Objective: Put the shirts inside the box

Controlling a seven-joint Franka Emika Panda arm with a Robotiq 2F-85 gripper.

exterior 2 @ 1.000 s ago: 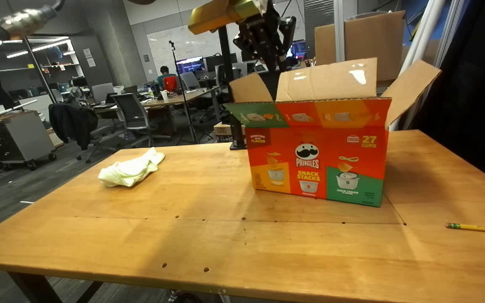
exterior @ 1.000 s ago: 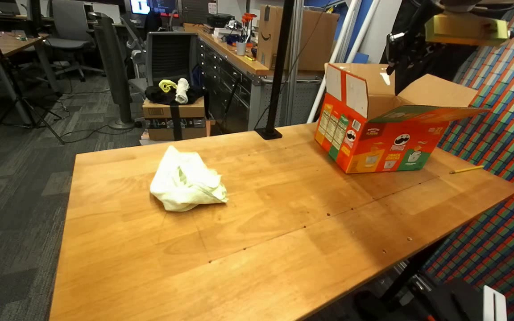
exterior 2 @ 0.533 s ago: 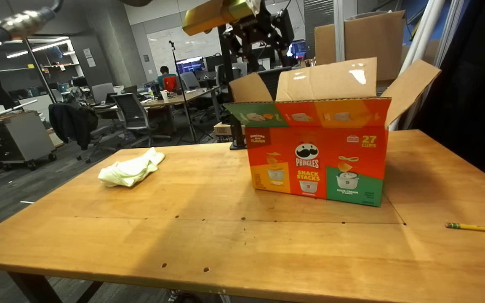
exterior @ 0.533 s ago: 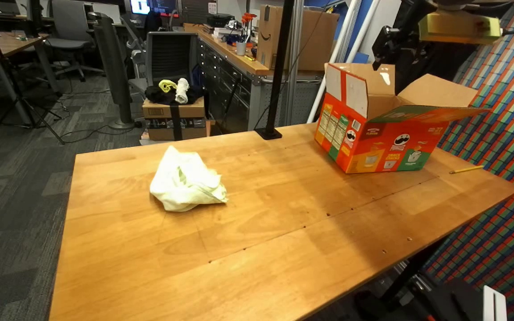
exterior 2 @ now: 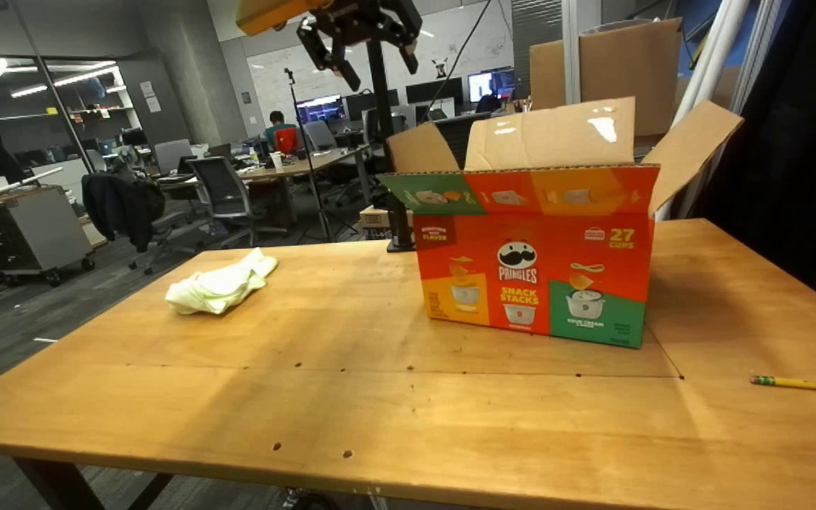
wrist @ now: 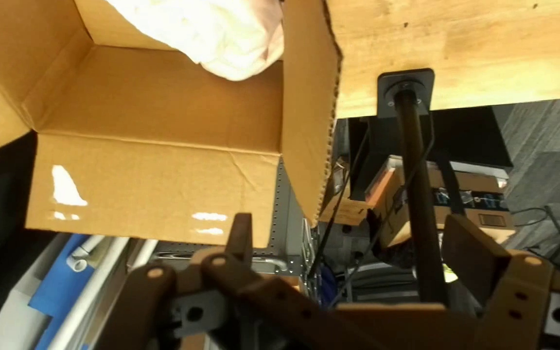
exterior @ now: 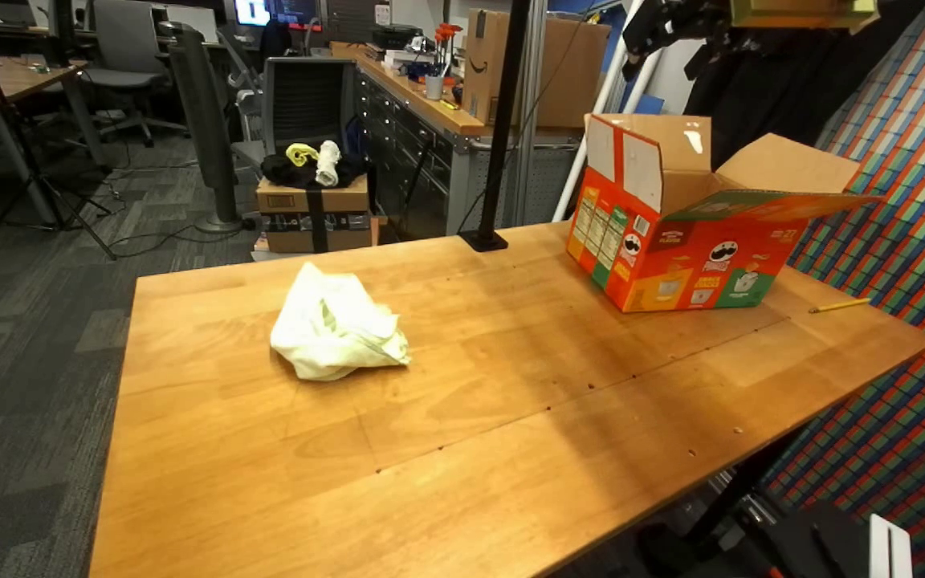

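A crumpled pale yellow-green shirt lies on the table in both exterior views [exterior: 338, 325] [exterior 2: 220, 283]. The open-topped red and orange box [exterior: 695, 261] [exterior 2: 528, 269] stands some way from it, flaps spread outward. Looking down in the wrist view, I see a whitish-pink shirt [wrist: 231, 34] inside the box [wrist: 163, 104], partly cut off by the frame's top edge. My gripper [exterior 2: 380, 71] hangs in the air above the level of the box flaps. Its fingers are spread wide in the wrist view [wrist: 350, 233], holding nothing.
A black pole [exterior: 503, 120] rises from the table's far edge, between the shirt and the box. A yellow pencil [exterior 2: 805, 383] lies near the box. Cloths [exterior: 326, 163] sit on a cardboard box [exterior: 314, 201] beyond the table.
My gripper has gone from nearly shut to wide open. It has risen and moved left in both exterior views, away from the box. The shirt on the table and the box have stayed put.
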